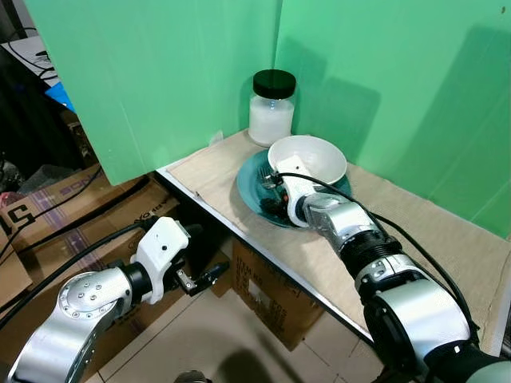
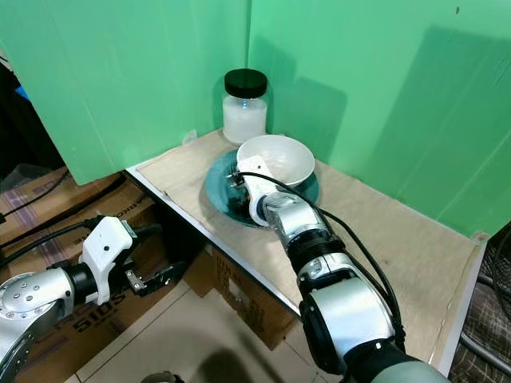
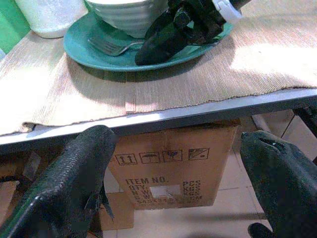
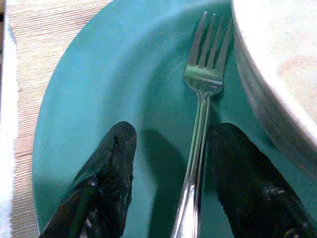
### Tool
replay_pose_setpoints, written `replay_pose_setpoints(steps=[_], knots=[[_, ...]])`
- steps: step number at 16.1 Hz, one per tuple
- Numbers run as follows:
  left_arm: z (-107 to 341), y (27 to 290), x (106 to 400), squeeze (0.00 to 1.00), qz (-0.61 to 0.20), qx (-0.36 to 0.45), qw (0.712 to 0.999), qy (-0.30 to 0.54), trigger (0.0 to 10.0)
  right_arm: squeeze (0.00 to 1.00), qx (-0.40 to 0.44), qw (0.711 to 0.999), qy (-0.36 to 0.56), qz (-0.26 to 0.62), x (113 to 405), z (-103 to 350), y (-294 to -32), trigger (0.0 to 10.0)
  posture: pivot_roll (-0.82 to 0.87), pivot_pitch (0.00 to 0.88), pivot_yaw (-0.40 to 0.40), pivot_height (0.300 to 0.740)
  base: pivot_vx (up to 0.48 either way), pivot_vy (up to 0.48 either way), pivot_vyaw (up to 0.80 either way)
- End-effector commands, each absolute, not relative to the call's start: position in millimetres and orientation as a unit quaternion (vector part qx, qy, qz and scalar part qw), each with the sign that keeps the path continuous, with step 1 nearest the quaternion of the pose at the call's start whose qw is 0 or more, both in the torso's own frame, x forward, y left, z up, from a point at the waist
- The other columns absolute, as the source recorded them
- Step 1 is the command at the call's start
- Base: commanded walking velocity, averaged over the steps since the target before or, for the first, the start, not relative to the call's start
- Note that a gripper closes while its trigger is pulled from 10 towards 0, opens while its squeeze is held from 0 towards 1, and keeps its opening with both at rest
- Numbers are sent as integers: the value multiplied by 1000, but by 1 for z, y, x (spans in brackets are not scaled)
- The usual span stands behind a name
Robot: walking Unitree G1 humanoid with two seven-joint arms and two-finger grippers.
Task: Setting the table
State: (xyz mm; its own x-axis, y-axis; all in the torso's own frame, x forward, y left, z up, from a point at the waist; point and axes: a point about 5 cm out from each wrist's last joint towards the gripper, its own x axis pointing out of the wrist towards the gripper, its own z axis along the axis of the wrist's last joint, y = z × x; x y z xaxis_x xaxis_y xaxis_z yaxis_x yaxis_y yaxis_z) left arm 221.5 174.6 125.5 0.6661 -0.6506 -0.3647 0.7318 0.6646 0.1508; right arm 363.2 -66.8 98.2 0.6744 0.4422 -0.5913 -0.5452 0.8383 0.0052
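A teal plate [image 1: 254,188] lies on a beige placemat [image 1: 399,231] and carries a white bowl [image 1: 307,159]. A silver fork [image 4: 200,119] rests on the plate beside the bowl, tines pointing away from my right gripper [image 4: 171,148]. That gripper is open low over the plate; the fork handle lies between its fingers, close against one fingertip [image 4: 237,163]. In the left eye view the gripper [image 1: 275,203] sits at the plate's front edge. My left gripper [image 1: 200,279] hangs open in front of the table edge, off to the left.
A jar [image 1: 272,108] with a black lid and white contents stands behind the plate by the green backdrop [image 1: 168,72]. Cardboard boxes [image 1: 275,291] sit under the table and to the left on the floor. Cables [image 1: 72,215] run over them.
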Motion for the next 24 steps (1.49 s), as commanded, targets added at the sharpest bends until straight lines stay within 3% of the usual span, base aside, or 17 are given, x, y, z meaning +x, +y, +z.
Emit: replay_pose_setpoints(steps=[1, 3, 24], knots=[[124, 174, 222, 0, -385, 149, 900, 144, 10000, 0, -84, 899, 328, 279, 359, 90, -66, 9059, 101, 0, -32, 740, 0, 0, 0], [124, 174, 222, 0, -383, 148, 901, 144, 10000, 0, -83, 890, 342, 289, 357, 89, -65, 196, 105, 0, -38, 740, 0, 0, 0], [128, 175, 227, 0, -378, 153, 903, 137, 10000, 0, -73, 888, 306, 335, 364, 104, -57, 0, 106, 0, -31, 740, 0, 0, 0]])
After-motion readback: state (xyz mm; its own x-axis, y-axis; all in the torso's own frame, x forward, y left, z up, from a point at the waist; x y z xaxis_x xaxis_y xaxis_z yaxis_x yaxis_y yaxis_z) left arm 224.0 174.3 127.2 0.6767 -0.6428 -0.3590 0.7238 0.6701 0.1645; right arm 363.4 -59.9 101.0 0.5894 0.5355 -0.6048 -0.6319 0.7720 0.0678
